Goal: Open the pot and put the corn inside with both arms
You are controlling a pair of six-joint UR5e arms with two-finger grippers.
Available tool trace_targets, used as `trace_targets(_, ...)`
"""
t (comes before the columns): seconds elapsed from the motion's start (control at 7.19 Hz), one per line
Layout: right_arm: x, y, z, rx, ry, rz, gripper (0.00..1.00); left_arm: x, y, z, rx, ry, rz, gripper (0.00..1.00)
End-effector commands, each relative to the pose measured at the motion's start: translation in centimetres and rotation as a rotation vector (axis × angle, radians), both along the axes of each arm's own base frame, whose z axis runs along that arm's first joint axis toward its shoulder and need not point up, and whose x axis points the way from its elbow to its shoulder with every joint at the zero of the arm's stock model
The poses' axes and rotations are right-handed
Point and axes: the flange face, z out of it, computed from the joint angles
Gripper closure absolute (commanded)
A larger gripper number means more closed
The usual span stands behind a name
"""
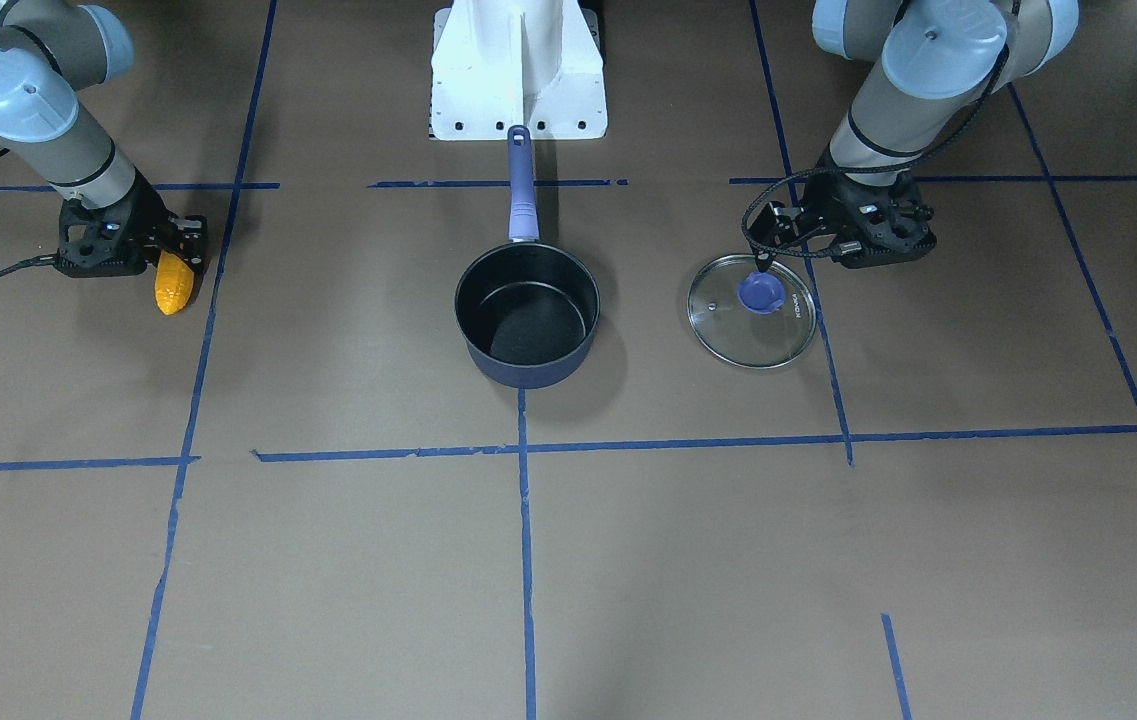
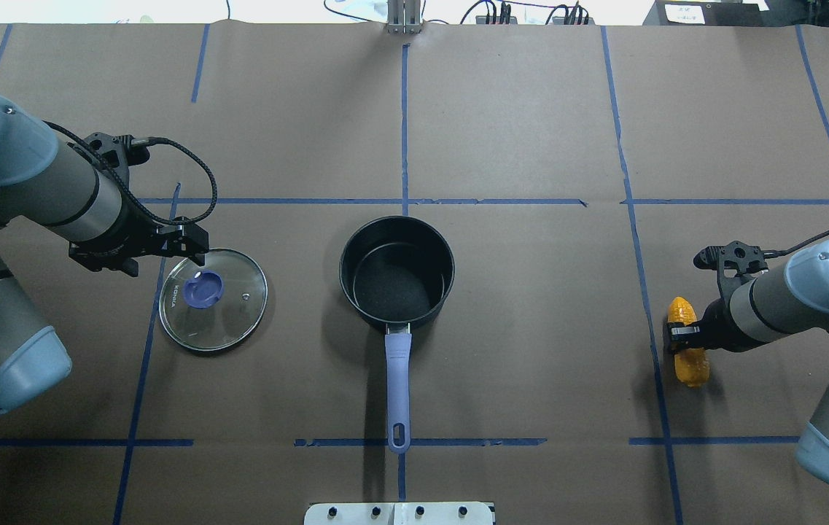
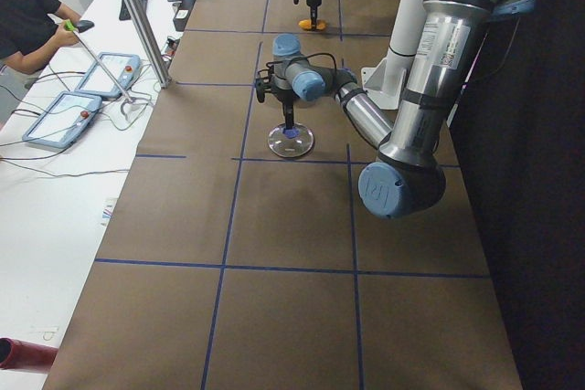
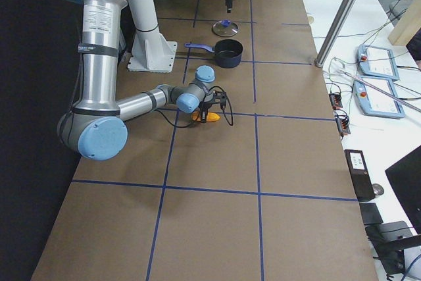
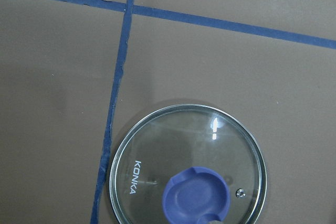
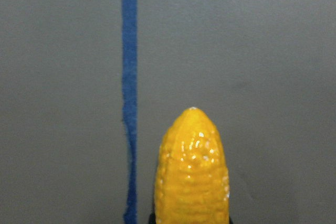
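The navy pot [image 1: 528, 320] stands open and empty at the table's middle, its blue handle [image 1: 522, 190] pointing at the robot's base. The glass lid [image 2: 235, 310] lies flat on the table on the robot's left. My left gripper [image 2: 195, 255] is right over the lid's blue knob [image 5: 197, 195]. Only one narrow dark tip shows, at the knob's edge, so I cannot tell its state. The orange-yellow corn [image 2: 691, 364] lies low at the table on the robot's right. My right gripper [image 2: 684, 335] is shut across its middle. The corn shows at the bottom of the right wrist view [image 6: 193, 171].
The white mounting base [image 1: 518, 70] stands just behind the pot's handle. Blue tape lines [image 1: 524, 560] mark the brown table cover into squares. A side bench with teach pendants [image 3: 64, 116] and an operator runs along the table's far side.
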Motion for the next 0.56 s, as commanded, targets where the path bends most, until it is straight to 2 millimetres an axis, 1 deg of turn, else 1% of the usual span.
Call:
trace_targets(0.0,-1.1,-0.5,-8.1,0.016,-0.129,0.055,1.00,-1.6,0.5,-1.5,0.026,0.028,-0.014,0.00)
trace_targets(0.14,-3.8,-2.2,-13.8,-0.032,-0.219,0.130,1.00,-3.5,0.0,-2.3,0.042,0.040,-0.041,0.00)
trace_targets(0.28,-7.9,-4.7,-21.7,-0.103,-0.281,0.195,1.00,-5.2,0.5,-0.9,0.036,0.027,-0.051,0.00)
trace_targets(0.42,-12.7,-6.6,-28.4,-0.172,-0.293,0.236,1.00,-6.0,0.9,-0.6,0.035,0.024,-0.056,0.00)
